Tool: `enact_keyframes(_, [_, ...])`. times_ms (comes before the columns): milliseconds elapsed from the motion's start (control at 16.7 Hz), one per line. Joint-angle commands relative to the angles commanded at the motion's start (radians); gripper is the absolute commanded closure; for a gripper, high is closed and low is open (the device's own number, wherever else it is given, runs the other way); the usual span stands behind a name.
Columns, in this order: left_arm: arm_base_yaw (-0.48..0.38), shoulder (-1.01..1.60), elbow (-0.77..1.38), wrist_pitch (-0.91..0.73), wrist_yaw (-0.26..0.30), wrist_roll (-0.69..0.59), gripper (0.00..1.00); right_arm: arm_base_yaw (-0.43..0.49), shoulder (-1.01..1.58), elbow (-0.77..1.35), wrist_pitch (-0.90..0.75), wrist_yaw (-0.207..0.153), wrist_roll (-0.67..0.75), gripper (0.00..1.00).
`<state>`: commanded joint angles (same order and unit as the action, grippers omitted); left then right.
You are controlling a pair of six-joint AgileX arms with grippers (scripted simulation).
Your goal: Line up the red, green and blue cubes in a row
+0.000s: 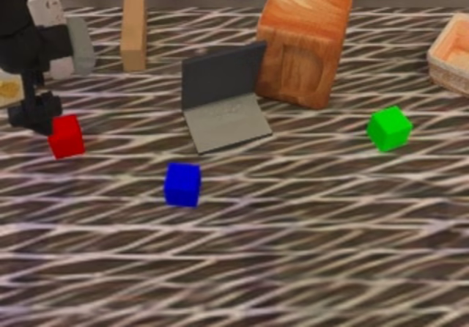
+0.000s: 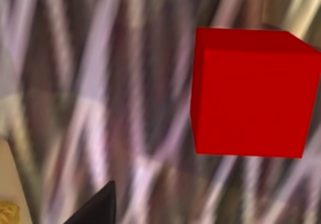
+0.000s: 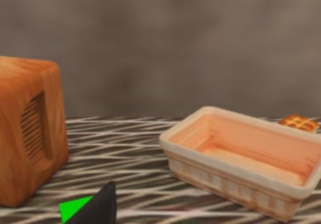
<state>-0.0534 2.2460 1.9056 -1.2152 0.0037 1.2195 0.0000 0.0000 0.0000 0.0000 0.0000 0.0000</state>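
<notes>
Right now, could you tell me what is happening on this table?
The left gripper is at the table's left side, right beside the red cube, which sits on the table. The blue cube lies nearer the middle and the green cube far to the right, so the three are spread out, not yet in a row. The right arm is out of the top view; its wrist camera faces a basket.

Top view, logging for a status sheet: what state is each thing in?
red cube: on the table, left hand beside it, not gripped
blue cube: free, on the table
green cube: free, on the table
laptop: lid open
basket: upright, nothing inside
</notes>
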Motion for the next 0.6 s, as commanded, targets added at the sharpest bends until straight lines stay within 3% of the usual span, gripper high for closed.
enact_keyframes(420, [0.005, 0.023, 0.016, -0.007, 0.0, 0.012, 0.0, 0.0, 0.0, 0.0, 0.0, 0.0, 0.0, 0.0])
enact_keyframes(600, [0.001, 0.046, -0.037, 0.064, 0.0, 0.014, 0.0, 0.0, 0.0, 0.0, 0.0, 0.0, 0.0, 0.0])
